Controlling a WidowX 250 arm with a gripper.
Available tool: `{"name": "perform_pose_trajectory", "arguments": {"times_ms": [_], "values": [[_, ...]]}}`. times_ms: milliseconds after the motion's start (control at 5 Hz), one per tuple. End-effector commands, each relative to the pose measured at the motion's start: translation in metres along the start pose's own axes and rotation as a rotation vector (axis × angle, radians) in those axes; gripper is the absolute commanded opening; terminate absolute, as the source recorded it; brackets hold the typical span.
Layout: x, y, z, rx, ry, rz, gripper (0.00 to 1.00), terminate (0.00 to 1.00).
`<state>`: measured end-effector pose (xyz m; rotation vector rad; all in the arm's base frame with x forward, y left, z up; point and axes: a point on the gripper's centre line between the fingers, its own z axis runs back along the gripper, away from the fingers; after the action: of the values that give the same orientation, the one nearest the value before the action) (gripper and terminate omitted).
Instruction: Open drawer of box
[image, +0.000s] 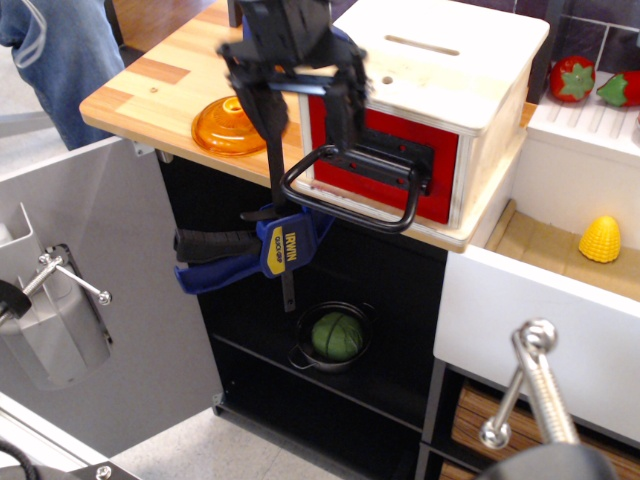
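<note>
Wooden counter (150, 95): jaws (300, 105) spread, empty, above drawer (385, 150) handle; box (440, 70) shut.

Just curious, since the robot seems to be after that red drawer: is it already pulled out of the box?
No. The red drawer front sits flush within the cream box, and the hand hovers open above its black handle.

wooden counter (150, 95) with orange lid (222, 128) and cream box (440, 75)

red drawer (385, 150), cream box (440, 70) (black handle (350, 195), seemingly)
</note>
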<state>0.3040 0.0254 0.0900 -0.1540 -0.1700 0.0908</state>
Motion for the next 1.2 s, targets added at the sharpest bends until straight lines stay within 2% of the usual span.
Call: {"name": "perform_pose_trajectory", "arguments": {"times_ms": [0,400,600,800,1000], "values": [[0.005,-0.016,-0.018,0.012,-0.098,-0.033,1.0,0.0],[0.011,-0.027,-0.046,0.047,-0.085,-0.048,1.0,0.0],[0.027,-0.022,-0.059,0.087,-0.067,-0.044,1.0,0.0],[0.019,-0.022,-0.062,0.1,-0.032,-0.058,1.0,0.0],[-0.008,-0.022,-0.053,0.093,0.043,-0.071,1.0,0.0]]}}
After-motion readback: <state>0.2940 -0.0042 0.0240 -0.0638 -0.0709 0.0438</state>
